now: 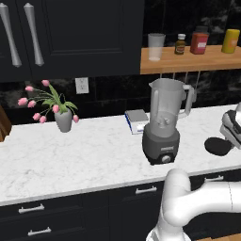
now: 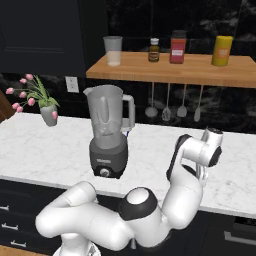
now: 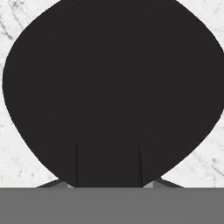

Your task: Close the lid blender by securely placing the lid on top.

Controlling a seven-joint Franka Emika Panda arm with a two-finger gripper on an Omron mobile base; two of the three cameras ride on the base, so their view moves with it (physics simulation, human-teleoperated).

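Left to right: a vase of pink flowers (image 1: 63, 118) is standing on the white marble table (image 1: 70, 155); a small box (image 1: 137, 120) is lying just behind the blender (image 1: 164, 120), whose jar is standing open-topped on its base. To the right of the blender, apart from it, the lid (image 1: 217, 146) is lying flat on the table. The gripper (image 3: 108, 164) is sitting down on the lid, its jaws pressed inward and pinching the lid's raised tab. Above, a shelf (image 1: 188, 60) is carrying a tumbler and bottles.
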